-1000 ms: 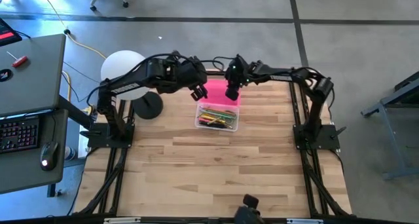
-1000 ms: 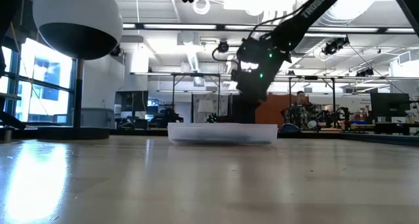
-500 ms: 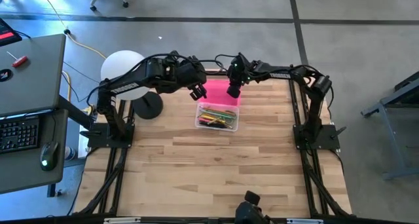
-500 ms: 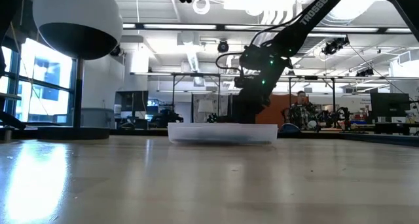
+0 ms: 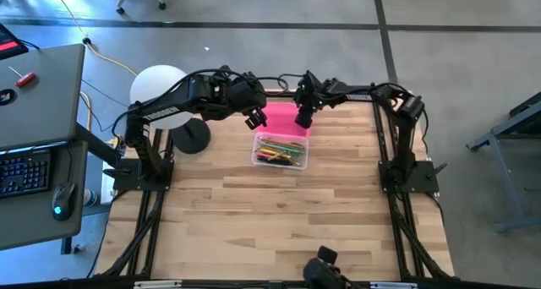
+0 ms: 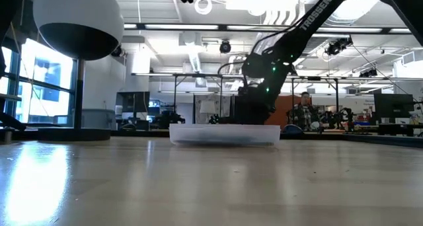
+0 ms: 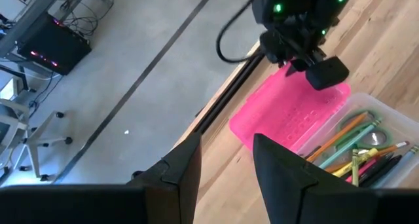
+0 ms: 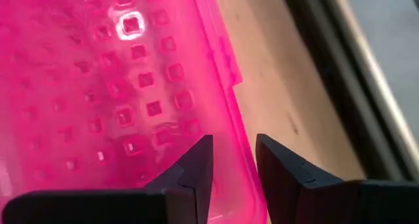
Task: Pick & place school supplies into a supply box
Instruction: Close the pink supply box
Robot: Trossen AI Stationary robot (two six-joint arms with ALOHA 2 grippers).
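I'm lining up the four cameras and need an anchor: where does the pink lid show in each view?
High view: pink lid at the table's far edge, just behind the clear box.
Low view: not visible; only the box shows.
Left wrist view: lid mid-frame, beside the box of pencils.
Right wrist view: lid fills most of the frame.
Shared landmark: the right gripper over the lid.

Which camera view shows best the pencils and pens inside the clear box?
The left wrist view: the pencils and pens show up close in the open clear box. The high view shows them smaller, the low view only the box's side, and the right wrist view only the pink lid.
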